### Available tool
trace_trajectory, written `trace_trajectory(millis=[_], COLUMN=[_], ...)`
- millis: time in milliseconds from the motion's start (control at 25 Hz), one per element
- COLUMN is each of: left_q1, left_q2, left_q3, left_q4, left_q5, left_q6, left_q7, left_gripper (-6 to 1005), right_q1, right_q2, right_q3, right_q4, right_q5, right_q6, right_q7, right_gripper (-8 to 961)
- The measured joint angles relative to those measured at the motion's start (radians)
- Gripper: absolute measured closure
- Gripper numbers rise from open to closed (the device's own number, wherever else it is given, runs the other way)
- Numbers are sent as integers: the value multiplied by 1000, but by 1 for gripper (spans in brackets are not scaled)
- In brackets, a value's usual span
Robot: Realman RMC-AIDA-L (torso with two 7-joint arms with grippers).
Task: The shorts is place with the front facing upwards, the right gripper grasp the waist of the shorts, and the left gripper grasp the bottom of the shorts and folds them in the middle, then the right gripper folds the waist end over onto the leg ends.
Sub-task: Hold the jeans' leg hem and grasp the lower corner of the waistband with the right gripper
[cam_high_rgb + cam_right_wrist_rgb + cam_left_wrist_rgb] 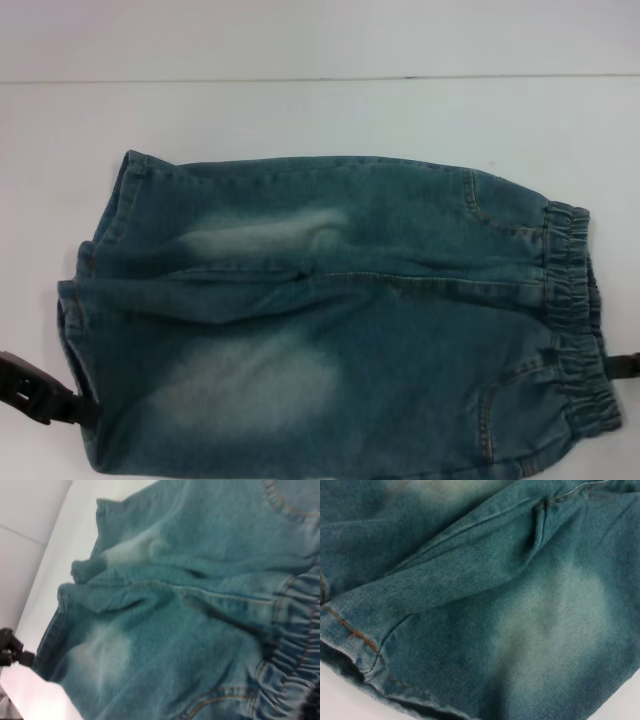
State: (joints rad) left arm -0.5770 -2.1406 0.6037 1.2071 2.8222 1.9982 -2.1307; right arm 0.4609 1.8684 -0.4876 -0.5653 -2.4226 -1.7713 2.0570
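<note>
Head view: shorts (330, 320) flat; left gripper (45, 395) at hem, right gripper (625, 366) at waist (575, 310), grip state unclear.

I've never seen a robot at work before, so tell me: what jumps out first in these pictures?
The blue-green denim shorts fill most of the white table, lying flat with pale faded patches on each leg. Their ruffled elastic waist is at the robot's right and the hemmed leg ends at its left. The black left gripper sits at the near leg hem, and a bit of the right gripper shows at the waistband.
</note>
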Motion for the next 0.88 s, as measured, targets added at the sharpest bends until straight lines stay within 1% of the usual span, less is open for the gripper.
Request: trace_trajectory(millis=[40, 160, 240, 360, 440, 600, 680, 760, 880], left_q1=[0, -1, -2, -4, -5, -6, -7, -7, -7], left_q2=[0, -1, -4, -7, -9, -9, -11, -15, -19], left_q3=[0, 2, 3, 3, 3, 2, 2, 2, 2], left_q4=[0, -1, -1, -1, -1, -1, -2, -1, 3], left_q5=[0, 0, 0, -1, 2, 2, 1, 0, 0], left_q6=[1, 2, 3, 3, 3, 4, 5, 7, 11], left_q7=[0, 0, 0, 0, 0, 0, 0, 0, -8], left_gripper=[1000, 1000, 1000, 1000, 1000, 1000, 1001, 1001, 1001], right_q1=[-4, -11, -11, -11, -11, -29, -44, -60, -79], right_q2=[-8, -18, -17, -9, -10, -25, -26, -11, 20], right_q3=[14, 48, 50, 49, 49, 43, 43, 46, 42], right_q4=[-3, -5, -6, -5, -4, -4, -20, -57, -114], right_q5=[1, 2, 2, -1, -2, -3, -4, -4, -4], right_q6=[-9, -20, -19, -13, -15, -27, -31, -27, -10], right_q7=[0, -11, -22, -43, -47, -53, -65, -83, -104], right_gripper=[572, 660, 719, 781, 822, 833, 838, 809, 766])
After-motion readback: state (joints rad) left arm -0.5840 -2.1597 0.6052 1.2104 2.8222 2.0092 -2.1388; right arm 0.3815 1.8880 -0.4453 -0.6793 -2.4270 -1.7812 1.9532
